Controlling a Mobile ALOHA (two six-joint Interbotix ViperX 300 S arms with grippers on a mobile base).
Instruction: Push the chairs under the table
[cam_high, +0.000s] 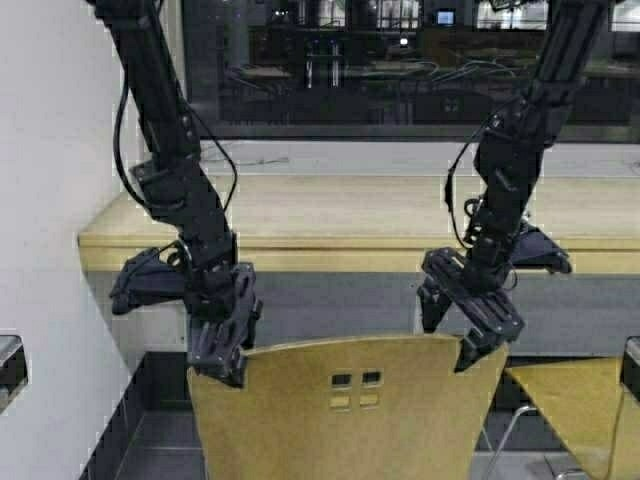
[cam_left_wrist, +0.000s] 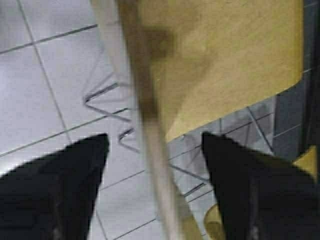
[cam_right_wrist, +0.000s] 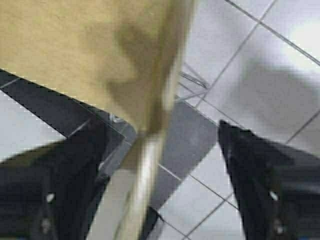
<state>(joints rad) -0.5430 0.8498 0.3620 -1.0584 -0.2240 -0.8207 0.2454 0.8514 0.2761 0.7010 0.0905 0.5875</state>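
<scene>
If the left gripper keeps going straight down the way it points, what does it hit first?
Most likely the top edge of the yellow chair's backrest: the left gripper has open jaws straddling that edge, as the wrist view shows.

Mustard-yellow chairs (cam_high: 350, 410), pale-wood table (cam_high: 370, 215)

White wall (cam_high: 50, 150), dark window (cam_high: 400, 60), grey tiled floor (cam_left_wrist: 40, 90)
</scene>
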